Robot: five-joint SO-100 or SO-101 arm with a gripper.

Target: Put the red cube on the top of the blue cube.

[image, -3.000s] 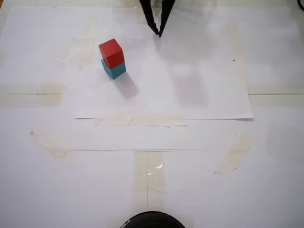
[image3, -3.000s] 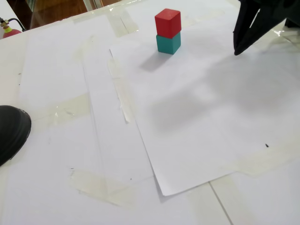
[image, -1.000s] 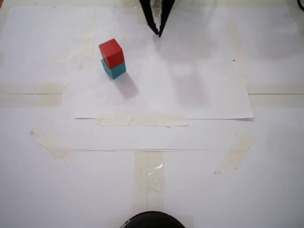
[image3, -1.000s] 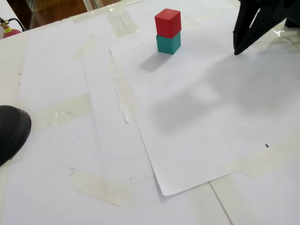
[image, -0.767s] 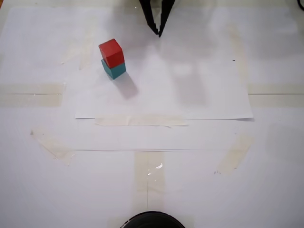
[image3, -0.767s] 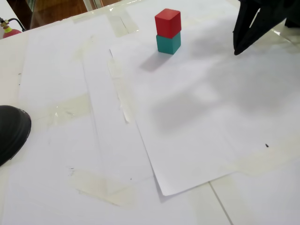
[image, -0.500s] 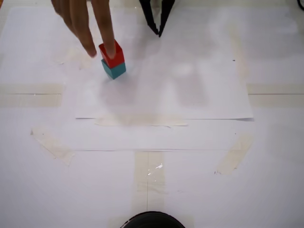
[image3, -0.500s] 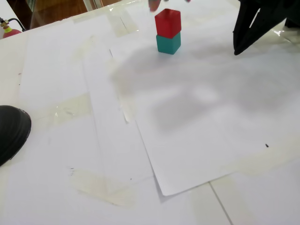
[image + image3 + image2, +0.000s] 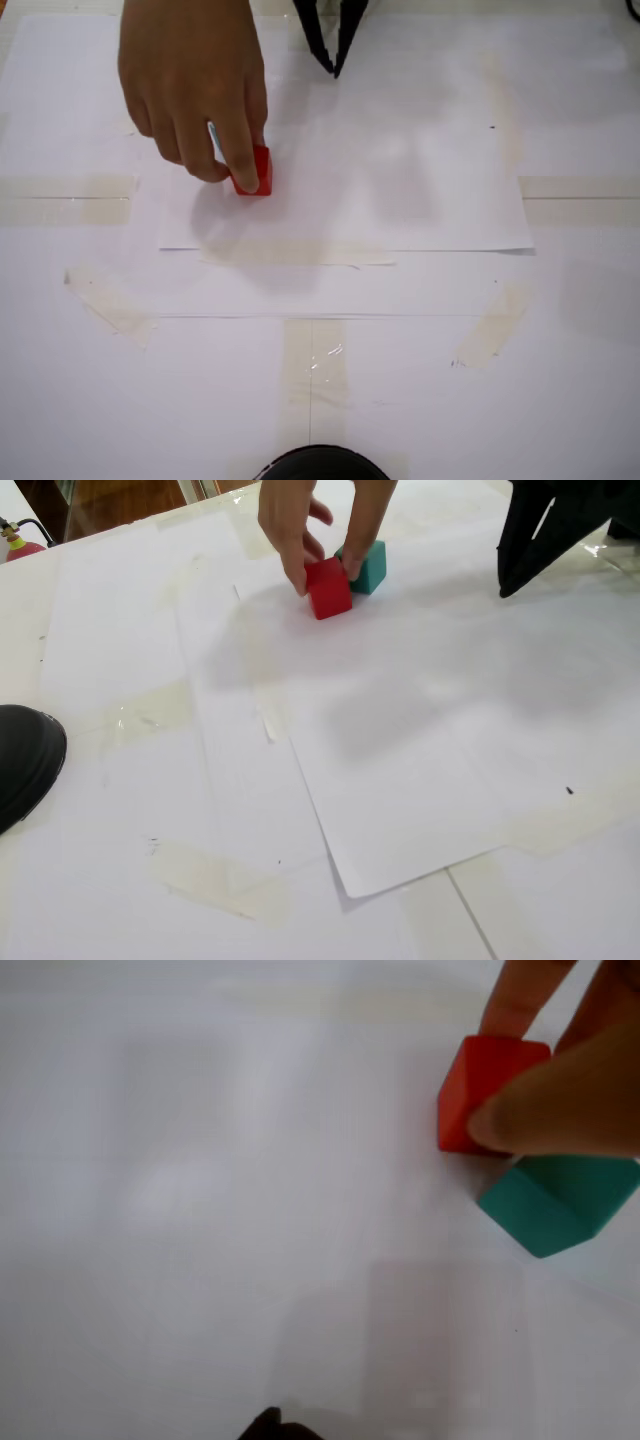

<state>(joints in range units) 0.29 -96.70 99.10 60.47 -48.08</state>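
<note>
The red cube (image 9: 329, 588) sits on the white paper (image 9: 450, 740), pinched between the fingers of a person's hand (image 9: 195, 85), and is not stacked: the blue cube (image 9: 370, 566) stands just beside it, nearly touching in the wrist view. Both lie well off to the left of the gripper (image 9: 334, 68) in a fixed view, nearer the camera than its tips. The gripper hangs at the top edge, black fingers drawn together to a near point, holding nothing. A dark round object (image 9: 25, 760) sits at the table's edge.
</note>
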